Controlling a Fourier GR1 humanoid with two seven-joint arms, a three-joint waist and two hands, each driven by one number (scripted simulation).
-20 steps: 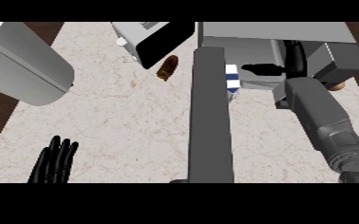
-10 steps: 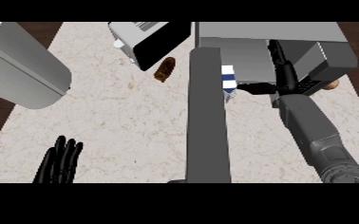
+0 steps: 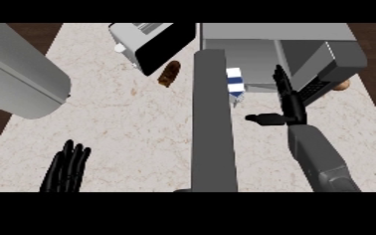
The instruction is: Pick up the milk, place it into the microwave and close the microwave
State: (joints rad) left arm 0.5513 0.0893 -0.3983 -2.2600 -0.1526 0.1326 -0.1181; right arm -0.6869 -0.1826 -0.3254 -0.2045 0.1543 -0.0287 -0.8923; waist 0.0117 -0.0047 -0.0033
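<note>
Head view, looking steeply down onto the counter (image 3: 132,124): milk (image 3: 235,82) showing as a small white carton with blue bands, lying on its side at the mouth of the microwave (image 3: 272,50), tucked right behind the open microwave door (image 3: 213,124), which is running edge-on down the middle of the view. Sitting apart from both hands, apparently already released at or just inside the cavity floor, though how deep is hard telling from this angle.

Judging the carton: probably light to moderate in weight, stiff-walled but giving slightly under a squeeze, smooth-sided and so liable to slip; tall and narrow, so prone to tipping if stood up and nudged near the top. Best taken across the two flat sides around mid-height, thumb opposing the fingers.

Right hand (image 3: 288,102) hovering just right of the carton, fingers stretched straight toward the cavity and thumb spread out to the left, holding nothing and touching nothing visible. Left hand (image 3: 66,172) resting at the lower left edge, fingers straight and up, empty.

Also lying on the counter: a toaster (image 3: 150,45) at the top left, a brown pastry (image 3: 169,74) beside it, and a large grey cylinder (image 3: 26,87) at the left edge.

Remaining by this reckoning: swinging the door closed
</note>
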